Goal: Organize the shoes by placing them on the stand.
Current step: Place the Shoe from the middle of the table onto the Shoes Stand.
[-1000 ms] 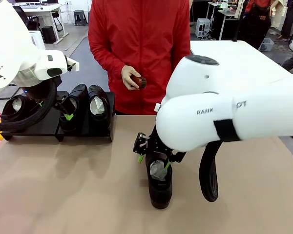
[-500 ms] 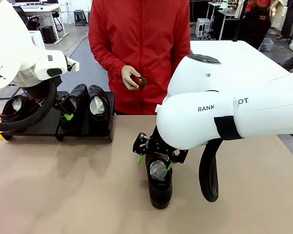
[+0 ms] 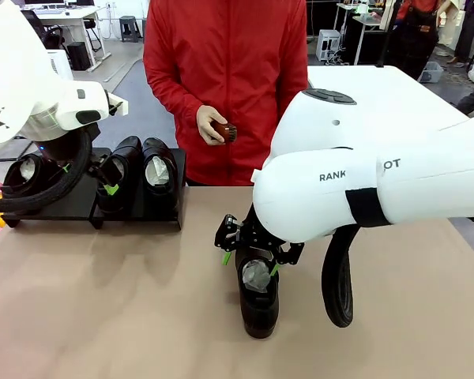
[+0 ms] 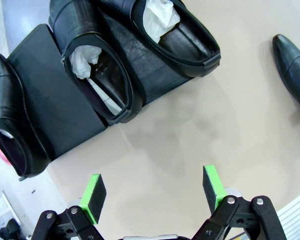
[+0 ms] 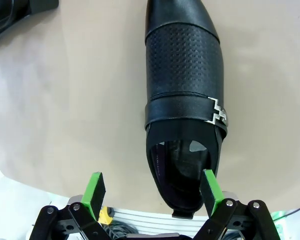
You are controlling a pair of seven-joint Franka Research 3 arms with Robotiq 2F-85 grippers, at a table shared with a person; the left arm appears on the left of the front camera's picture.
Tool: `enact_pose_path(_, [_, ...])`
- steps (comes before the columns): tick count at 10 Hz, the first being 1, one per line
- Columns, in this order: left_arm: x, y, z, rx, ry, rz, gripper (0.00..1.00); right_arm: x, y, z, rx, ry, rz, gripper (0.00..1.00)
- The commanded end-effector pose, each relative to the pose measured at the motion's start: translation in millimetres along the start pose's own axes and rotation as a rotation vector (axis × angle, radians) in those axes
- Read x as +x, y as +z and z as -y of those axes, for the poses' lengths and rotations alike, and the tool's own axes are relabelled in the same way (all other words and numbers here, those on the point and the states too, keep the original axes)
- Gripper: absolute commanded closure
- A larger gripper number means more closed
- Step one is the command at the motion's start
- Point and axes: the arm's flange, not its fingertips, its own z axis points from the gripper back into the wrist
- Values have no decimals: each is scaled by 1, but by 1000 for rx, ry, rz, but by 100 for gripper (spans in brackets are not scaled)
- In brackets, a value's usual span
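Three black shoes [image 3: 159,170] stand on the low black stand [image 3: 75,207] at the far left; in the left wrist view they [image 4: 97,75] lie below on the stand [image 4: 55,95]. My left gripper [image 3: 88,178] hangs open above the stand's front edge, and nothing sits between its fingertips [image 4: 153,189]. A fourth shoe [image 3: 259,296], stuffed with white paper, rests on the table in the middle, toe away from me. My right gripper [image 3: 250,262] is open just over its heel end. In the right wrist view this shoe [image 5: 185,100] has a silver buckle, and the gripper [image 5: 152,192] is not closed on it.
A person in a red jacket [image 3: 225,71] stands at the far side holding a small brown brush [image 3: 225,132]. The tan table [image 3: 103,316] has free room in front of the stand. My right arm's black cable [image 3: 337,284] hangs beside the shoe.
My right gripper's jaws have spread a little wider over the shoe's heel. The left arm, the shoes and the person's hand have stayed put.
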Motion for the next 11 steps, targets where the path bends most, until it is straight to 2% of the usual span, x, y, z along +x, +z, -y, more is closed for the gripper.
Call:
enact_pose_path(1, [0,0,0,0,0,0,0,-8,17,2,-29,72,14,0])
enact_pose_path(3, [-7,-12,40,89,-26,6,0,11,76,36,-83,-63,165,0])
enact_pose_path(6, [-32,8,112,189,92,-22,0,46,117,95,-80,-301,233,0])
enact_pose_path(9, [-47,14,172,161,181,-74,0,67,125,148,-66,-496,256,0])
enact_pose_path(10, [-46,12,194,73,253,-93,0,74,120,163,-104,-627,281,0])
enact_pose_path(11, [-41,7,208,3,313,-68,0,70,130,146,-64,-432,237,0])
